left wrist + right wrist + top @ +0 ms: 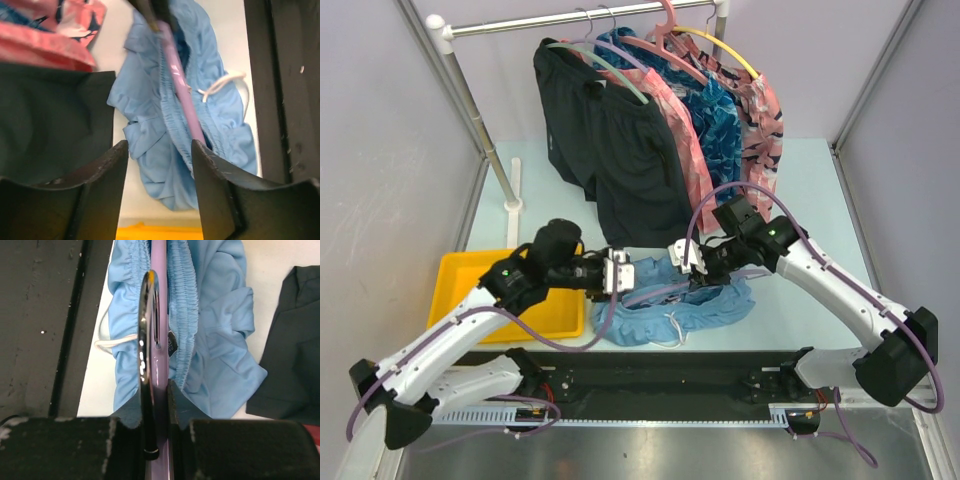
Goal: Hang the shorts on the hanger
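Note:
The light blue shorts (682,305) lie crumpled on the table between my arms, white drawstring toward the near edge. The lavender hanger (161,315) runs into their gathered waistband; it also shows in the left wrist view (181,90) and from above (660,292). My right gripper (156,390) is shut on the hanger beside its metal hook (146,340), at the right end of the shorts (220,315). My left gripper (160,150) is open and empty, over the left end of the shorts (150,135), fingers apart with fabric between and beyond them.
A rail (570,22) at the back carries black shorts (620,150), patterned shorts and pink and green hangers. A yellow tray (460,285) sits at the left under my left arm. A white stand base (513,190) lies left of the black shorts.

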You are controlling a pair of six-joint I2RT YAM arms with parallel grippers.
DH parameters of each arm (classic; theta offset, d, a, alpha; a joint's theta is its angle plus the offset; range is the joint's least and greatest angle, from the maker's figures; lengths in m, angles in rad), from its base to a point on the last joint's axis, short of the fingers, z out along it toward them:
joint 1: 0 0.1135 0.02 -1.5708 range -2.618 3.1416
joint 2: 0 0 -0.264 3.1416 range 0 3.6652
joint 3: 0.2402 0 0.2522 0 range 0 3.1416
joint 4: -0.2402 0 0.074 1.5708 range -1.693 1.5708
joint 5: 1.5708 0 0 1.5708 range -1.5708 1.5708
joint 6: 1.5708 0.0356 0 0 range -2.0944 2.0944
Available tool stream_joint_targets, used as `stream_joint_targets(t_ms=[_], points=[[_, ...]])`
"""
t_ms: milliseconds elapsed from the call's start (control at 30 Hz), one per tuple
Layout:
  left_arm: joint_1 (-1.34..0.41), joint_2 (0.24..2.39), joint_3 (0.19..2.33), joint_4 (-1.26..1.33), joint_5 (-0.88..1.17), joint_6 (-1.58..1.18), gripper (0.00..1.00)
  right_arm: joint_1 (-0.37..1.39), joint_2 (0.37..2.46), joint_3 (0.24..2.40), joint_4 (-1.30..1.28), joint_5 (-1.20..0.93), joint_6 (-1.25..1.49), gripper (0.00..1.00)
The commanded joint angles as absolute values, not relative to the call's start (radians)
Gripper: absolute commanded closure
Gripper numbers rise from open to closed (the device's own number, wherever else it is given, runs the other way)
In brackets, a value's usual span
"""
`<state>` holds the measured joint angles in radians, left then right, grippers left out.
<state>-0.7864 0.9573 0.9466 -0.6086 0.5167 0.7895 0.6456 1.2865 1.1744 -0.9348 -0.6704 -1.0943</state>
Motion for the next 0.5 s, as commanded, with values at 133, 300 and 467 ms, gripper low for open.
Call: stream_joint_targets(t_ms=[133, 300, 467], points=[[-0.752, 1.086, 1.002, -0.522, 0.635, 0.390, 0.41, 0.664, 1.256, 1.177, -0.882, -0.726, -1.072, 1.00], [-0.720, 1.112, 1.020, -0.704, 0.711, 0.540, 0.47, 0.673, 1.247, 1.177, -0.896, -0.707, -1.077, 1.00], [-0.687, 1.040, 0.983, -0.918, 0.719, 0.774, 0.46, 0.681, 1.244, 1.177, -0.897, -0.692, -1.083, 1.00]])
